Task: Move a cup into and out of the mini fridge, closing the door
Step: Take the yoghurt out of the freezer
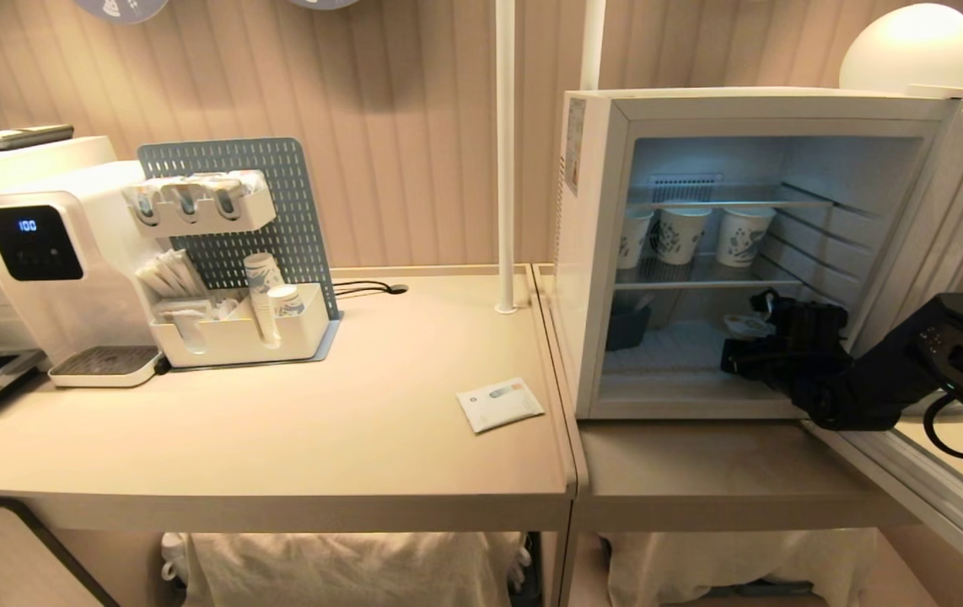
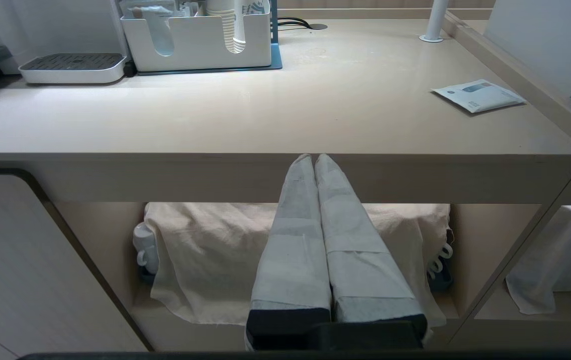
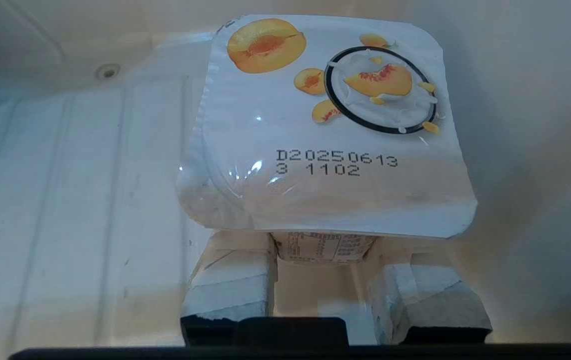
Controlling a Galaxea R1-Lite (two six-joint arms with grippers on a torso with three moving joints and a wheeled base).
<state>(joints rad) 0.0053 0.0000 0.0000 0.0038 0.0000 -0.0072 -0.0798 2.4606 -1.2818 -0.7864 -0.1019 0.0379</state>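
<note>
Straddling the cup (image 3: pixel 323 125) on the fridge (image 1: pixel 595 253) floor, the half-closed right hand (image 3: pixel 323 280) could pinch crookedly and tip it.

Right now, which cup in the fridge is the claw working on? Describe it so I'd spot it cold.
Find the white fridge on the right, door swung open. On its floor, below the shelf of tall patterned paper cups, sits the cup, between the right claw's fingers. It is squat, with a squarish white foil lid showing peaches and a printed date code.
</note>
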